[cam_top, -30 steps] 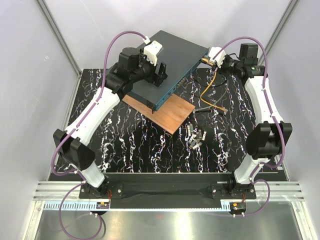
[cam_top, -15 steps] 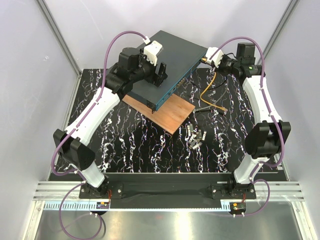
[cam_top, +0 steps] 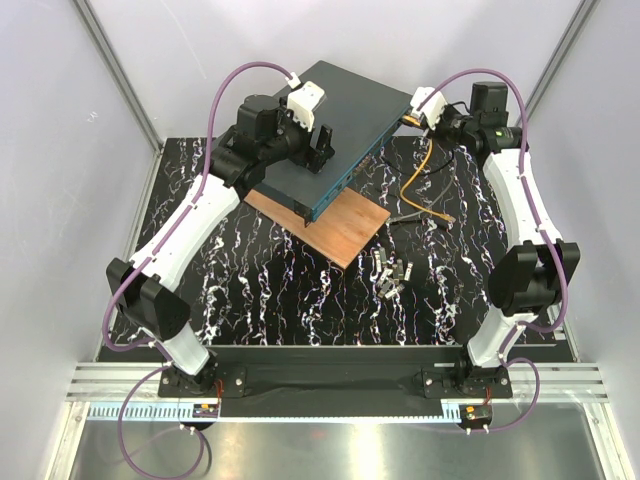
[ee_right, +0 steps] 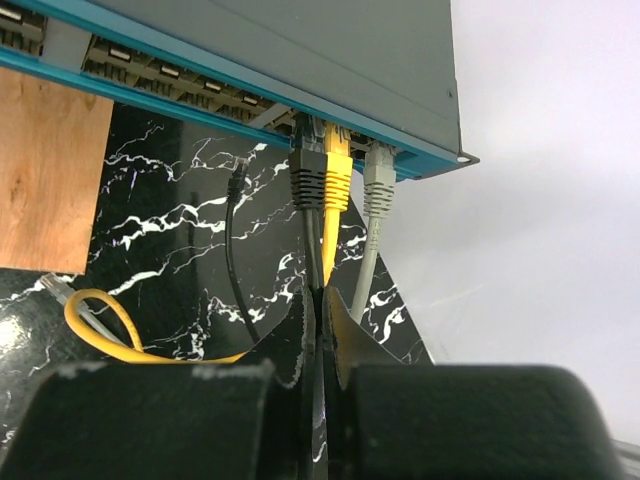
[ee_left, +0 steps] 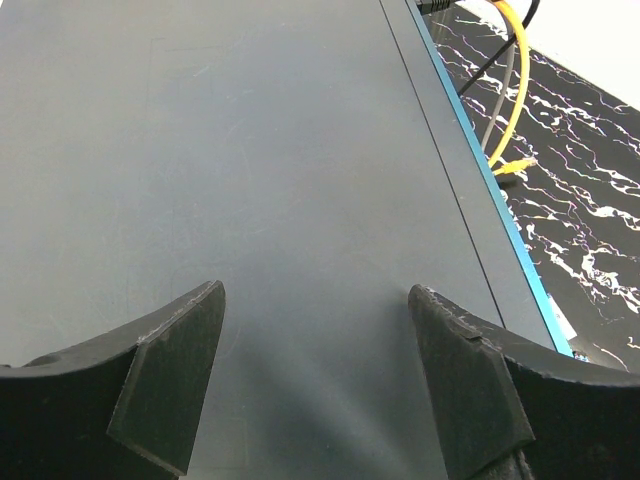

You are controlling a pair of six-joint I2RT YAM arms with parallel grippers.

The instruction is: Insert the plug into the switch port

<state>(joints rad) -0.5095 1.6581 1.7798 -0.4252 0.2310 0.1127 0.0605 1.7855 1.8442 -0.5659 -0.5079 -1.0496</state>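
Note:
The switch (cam_top: 350, 110) is a flat dark grey box with a teal front face, raised above a wooden board. Its row of ports (ee_right: 170, 72) shows in the right wrist view. The yellow plug (ee_right: 337, 170) sits in a port near the right end, between a black plug (ee_right: 308, 175) and a grey plug (ee_right: 379, 185). My right gripper (ee_right: 323, 295) is shut just below the plug on its orange cable (cam_top: 412, 180), and the black cable runs into the same gap. It is at the switch's right corner (cam_top: 410, 118). My left gripper (cam_top: 322, 150) is open, its fingers spread on the switch's top (ee_left: 250, 180).
The wooden board (cam_top: 335, 225) lies under the switch's near corner. Several small grey modules (cam_top: 393, 275) lie in front of it. The orange cable's free end (cam_top: 449, 218) and a black cable (cam_top: 410, 215) lie on the marbled table right of the board.
My right gripper has moved slightly left, closer to the switch's right corner. The left arm and the switch have not moved.

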